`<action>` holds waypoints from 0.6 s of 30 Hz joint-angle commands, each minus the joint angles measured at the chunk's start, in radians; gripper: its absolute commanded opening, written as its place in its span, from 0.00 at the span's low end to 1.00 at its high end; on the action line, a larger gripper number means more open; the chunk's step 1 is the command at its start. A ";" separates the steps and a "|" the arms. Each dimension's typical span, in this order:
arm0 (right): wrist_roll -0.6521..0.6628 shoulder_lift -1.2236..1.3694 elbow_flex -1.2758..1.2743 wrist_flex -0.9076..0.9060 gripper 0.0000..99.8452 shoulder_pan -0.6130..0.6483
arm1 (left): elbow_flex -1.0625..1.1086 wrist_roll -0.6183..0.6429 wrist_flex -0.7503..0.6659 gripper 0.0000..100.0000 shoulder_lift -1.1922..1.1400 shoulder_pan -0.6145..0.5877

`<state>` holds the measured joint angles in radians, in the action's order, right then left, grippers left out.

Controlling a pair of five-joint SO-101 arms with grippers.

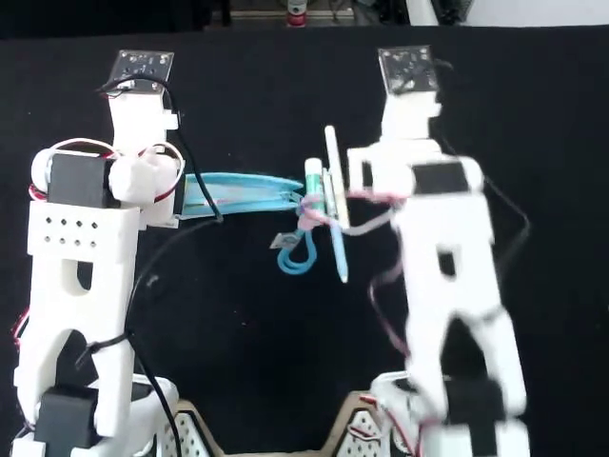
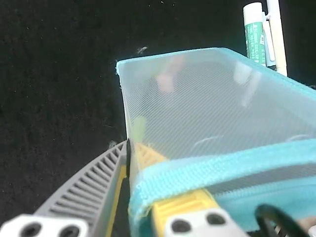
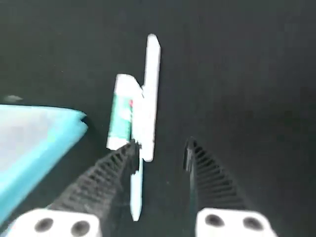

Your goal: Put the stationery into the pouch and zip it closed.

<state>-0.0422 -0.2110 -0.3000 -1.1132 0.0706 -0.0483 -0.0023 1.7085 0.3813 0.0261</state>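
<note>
A light blue mesh pouch (image 1: 238,193) is held up over the black table, its mouth toward the stationery. My left gripper (image 1: 181,202) is shut on the pouch's end; in the left wrist view the pouch (image 2: 197,113) is clamped at my left gripper (image 2: 136,153). Beside the pouch's mouth lie a green-and-white glue stick (image 1: 313,181), a white pen (image 1: 335,176) and a light blue pen (image 1: 339,255). My right gripper (image 3: 160,148) hangs open just above the glue stick (image 3: 121,111), white pen (image 3: 151,89) and light blue pen (image 3: 136,195), holding nothing.
A blue cord loop (image 1: 299,257) with a small tag lies by the pouch's mouth, and a pink band (image 1: 309,214) sits near the pens. The black table (image 1: 238,324) stretches toward the front, between the two arm bases.
</note>
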 commanded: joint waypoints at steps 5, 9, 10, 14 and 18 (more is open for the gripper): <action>-0.011 0.492 0.337 0.043 0.14 0.006 | -0.013 -0.005 0.002 0.03 -0.014 0.001; -0.058 0.694 0.607 -0.117 0.14 0.051 | -0.005 -0.005 0.005 0.03 -0.017 -0.004; -0.072 0.737 0.684 -0.170 0.14 0.060 | -0.005 -0.005 0.006 0.03 -0.017 -0.005; -0.089 0.860 0.997 -0.402 0.14 0.084 | -0.007 -0.006 0.006 0.03 -0.009 -0.007; -0.081 0.941 1.239 -0.512 0.14 0.080 | -0.007 -0.006 0.006 0.03 -0.008 -0.008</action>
<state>-0.1189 0.7188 0.7265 -1.5581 0.1381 -0.0483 -0.0023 1.7085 0.3813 0.0261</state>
